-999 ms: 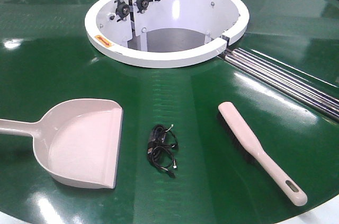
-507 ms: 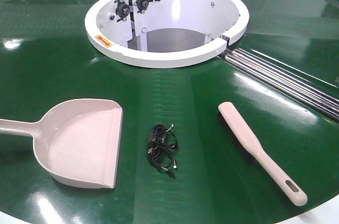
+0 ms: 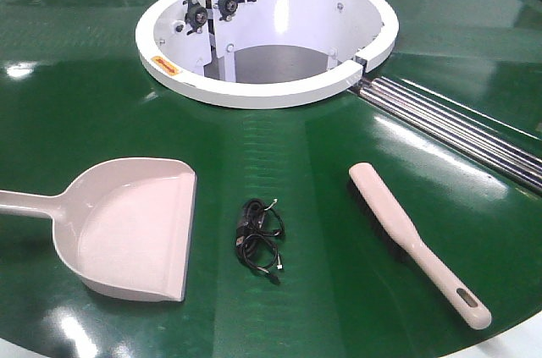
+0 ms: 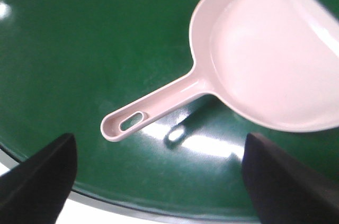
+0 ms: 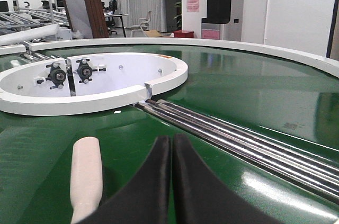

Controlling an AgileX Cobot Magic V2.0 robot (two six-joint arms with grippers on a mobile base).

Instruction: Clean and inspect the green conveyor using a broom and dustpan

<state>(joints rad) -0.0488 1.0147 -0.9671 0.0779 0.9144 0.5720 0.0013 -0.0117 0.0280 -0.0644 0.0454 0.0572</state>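
Nothing on the conveyor has moved in the last second, so sweeping looks unstarted. On the glossy green conveyor [image 3: 296,151], the wide pale pink plastic dustpan [image 3: 127,231] lies lower left and the long pale pink black-bristled broom [image 3: 406,235] lower right, with a tangled black cable [image 3: 258,239] between them. The left claw [image 4: 159,139] gapes wide and empty over the dustpan handle. The right claw [image 5: 170,152] is pressed closed and empty beside the broom. A bright workshop lies behind.

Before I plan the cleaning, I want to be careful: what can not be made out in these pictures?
Front view: the handle end of the dustpan is cut off by the left edge.
Right wrist view: the shut right pincer and the bottom edge hide most of the broom.
Front view: the plugs of the black cable are too small to identify.
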